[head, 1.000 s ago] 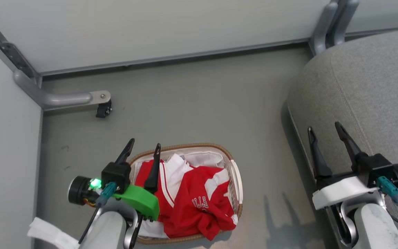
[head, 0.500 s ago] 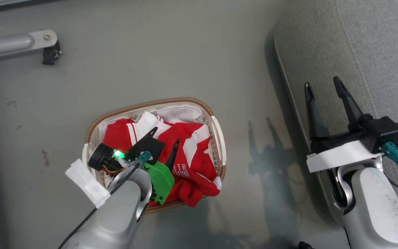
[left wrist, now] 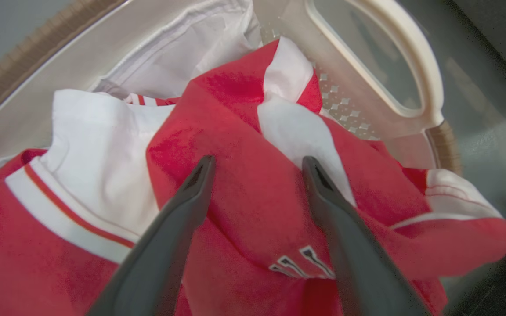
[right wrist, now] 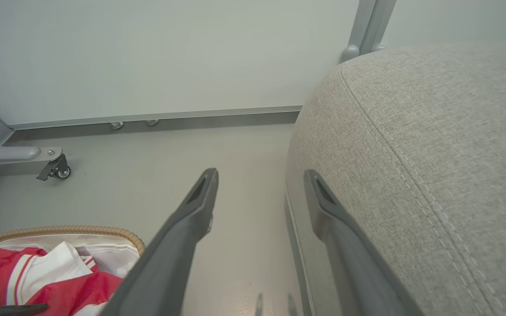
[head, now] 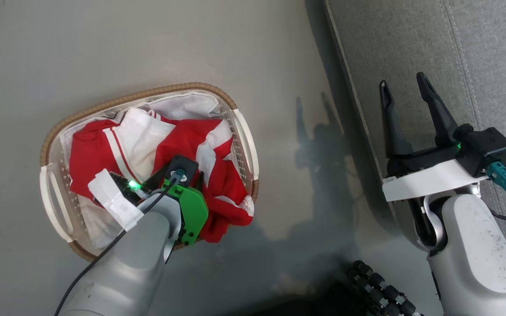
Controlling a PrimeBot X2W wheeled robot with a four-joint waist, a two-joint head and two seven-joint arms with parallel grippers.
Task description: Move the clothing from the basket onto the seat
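Two grippers, both spread wide, nothing gripped. Far left, the basket (head: 147, 91) sits on the grey floor (head: 235, 39), and all the clothing (head: 182, 131) is heaped inside it, red with white panels, one red corner spilling over the near rim. A white liner sheet (head: 187, 105) shows along the basket's far wall. My left gripper (left wrist: 258, 162) points down into the heap, fingers apart on either side of a red fold, white lettering just beneath them. Whether the tips press the cloth I cannot tell. My own forearm covers part of the pile in the head view. Across a strip of floor, my right gripper (head: 402, 81) hangs open over the edge of the seat (head: 411, 39). Past those fingers, a castered metal leg (right wrist: 55, 169) stands by the pale wall panel (right wrist: 147, 52), well apart from the basket.
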